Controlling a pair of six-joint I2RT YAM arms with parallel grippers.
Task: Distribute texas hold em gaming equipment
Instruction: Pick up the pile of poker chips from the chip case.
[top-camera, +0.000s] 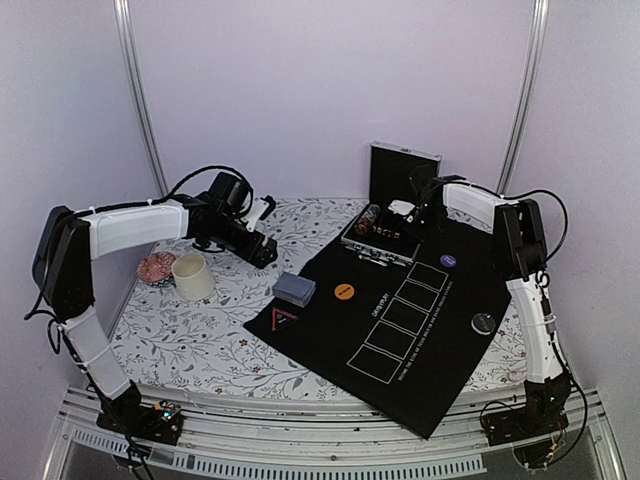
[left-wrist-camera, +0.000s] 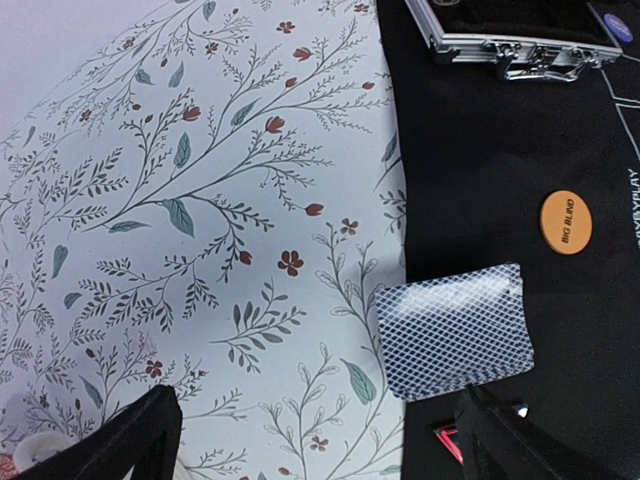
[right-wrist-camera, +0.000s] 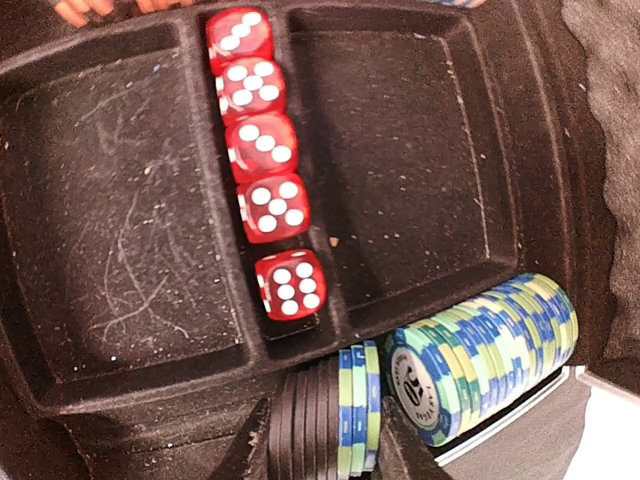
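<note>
where the two arms are bolted, at the near edge, a metal rail (top-camera: 300, 455) runs across, and just behind it begins a white cloth (top-camera: 190, 340) printed with thin branches, grey-green leaves and small red flowers. a black mat (top-camera: 430, 380) lies turned at an angle over the right part of this cloth, with one corner hanging past the near edge. on the mat there is a row of white boxes (top-camera: 410, 310) and a small red mark (top-camera: 283, 320).

a dark disc (top-camera: 484, 322) lies at the right side of the mat. the deck of cards (left-wrist-camera: 455, 330), grey-blue backs up, lies on the mat's left border with one corner over the cloth. near it, on the mat, is the orange disc (left-wrist-camera: 565, 222) with the words "big blind". a purple disc (top-camera: 448, 261) lies farther back on the mat.

at the left a cream cup (top-camera: 193, 276) stands on the cloth, and a pink thing (top-camera: 156, 267) lies just beside it. the left gripper (top-camera: 264, 253) hangs above the cloth, its fingers (left-wrist-camera: 130, 440) wide apart and empty.

at the back a metal case (top-camera: 380, 242) stands open, its lid (top-camera: 403, 175) upright. inside, five red dice (right-wrist-camera: 265, 150) sit in a narrow slot and the chips (right-wrist-camera: 490, 345) stand on edge in a row. the right gripper (right-wrist-camera: 325, 445) is down in the case with a finger on each side of some chips; i cannot tell if they press them.

a pale lilac wall (top-camera: 330, 90) and two metal poles (top-camera: 140, 100) close the space.
</note>
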